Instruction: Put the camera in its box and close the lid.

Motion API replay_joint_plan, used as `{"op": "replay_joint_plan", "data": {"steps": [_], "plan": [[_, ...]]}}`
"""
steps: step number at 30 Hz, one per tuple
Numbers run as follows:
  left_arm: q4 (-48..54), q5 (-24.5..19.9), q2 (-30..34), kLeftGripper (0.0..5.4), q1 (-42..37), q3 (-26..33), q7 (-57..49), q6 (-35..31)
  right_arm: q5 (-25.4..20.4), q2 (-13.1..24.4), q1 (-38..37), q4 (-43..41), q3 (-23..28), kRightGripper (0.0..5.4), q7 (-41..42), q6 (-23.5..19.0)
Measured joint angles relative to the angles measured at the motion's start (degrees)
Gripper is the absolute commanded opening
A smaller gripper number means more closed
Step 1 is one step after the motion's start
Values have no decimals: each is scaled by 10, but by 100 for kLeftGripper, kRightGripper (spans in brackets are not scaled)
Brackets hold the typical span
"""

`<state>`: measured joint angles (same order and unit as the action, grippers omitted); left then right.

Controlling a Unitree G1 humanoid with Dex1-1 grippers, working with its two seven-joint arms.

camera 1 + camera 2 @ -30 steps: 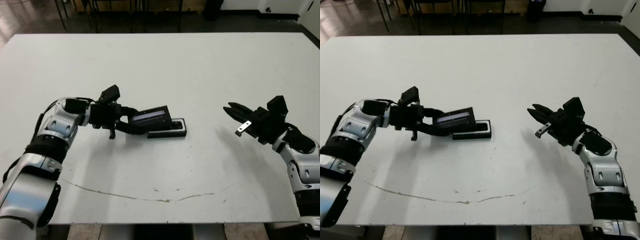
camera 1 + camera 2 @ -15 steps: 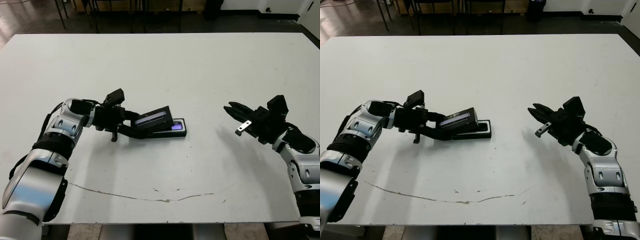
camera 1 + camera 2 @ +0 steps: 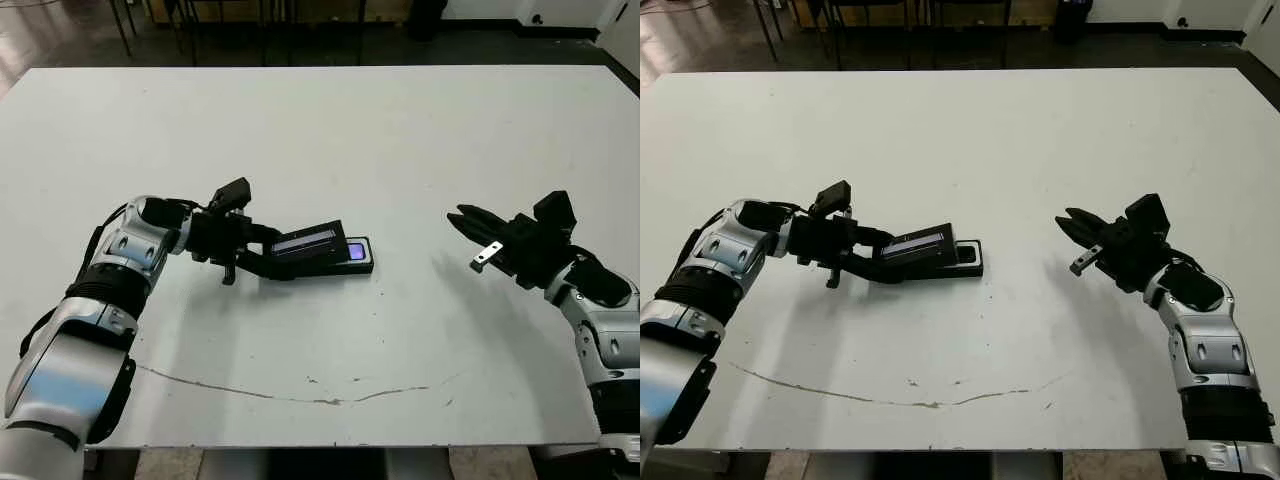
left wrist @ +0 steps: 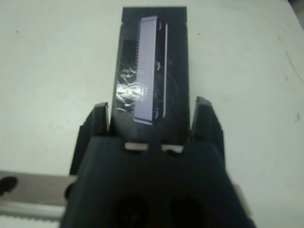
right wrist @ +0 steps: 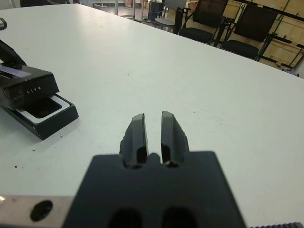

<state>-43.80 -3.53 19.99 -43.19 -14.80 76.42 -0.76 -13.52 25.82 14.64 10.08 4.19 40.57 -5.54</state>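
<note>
My left gripper (image 3: 262,250) is shut on the lid (image 3: 308,243), a black slab with a pale strip (image 4: 145,76). I hold the lid by its near end, slanting down over the box (image 3: 352,266), which lies left of the table's middle. The lid covers most of the box. Only the box's right end shows, with a bluish gleam of the camera (image 3: 356,252) inside it. In the right wrist view the box (image 5: 52,116) shows its white lining under the raised lid (image 5: 28,85). My right gripper (image 3: 460,217) hovers shut and empty, well to the right of the box.
A thin dark scuff line (image 3: 300,392) runs across the white table near its front edge. Chairs (image 5: 237,28) and dark floor lie beyond the far edge. Bare table surface (image 3: 410,250) separates the box from my right gripper.
My left gripper has shifted slightly right and lowered the lid, which now lies flatter and closer over the box. The right arm has not moved.
</note>
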Motion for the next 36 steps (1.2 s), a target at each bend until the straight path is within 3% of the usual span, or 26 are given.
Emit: {"op": "replay_joint_plan", "data": {"steps": [10, 19, 36], "plan": [[49, 33, -24, 126, 26, -24, -68, -3, 0, 0, -2, -2, -1, 0, 0, -4], [63, 61, -43, 126, -5, -64, -72, -60, -1, 0, -6, -14, -2, 0, -6, -10], [34, 91, -60, 126, -42, -94, -73, -67, -1, 0, -22, -32, -3, 0, -10, -20]]}}
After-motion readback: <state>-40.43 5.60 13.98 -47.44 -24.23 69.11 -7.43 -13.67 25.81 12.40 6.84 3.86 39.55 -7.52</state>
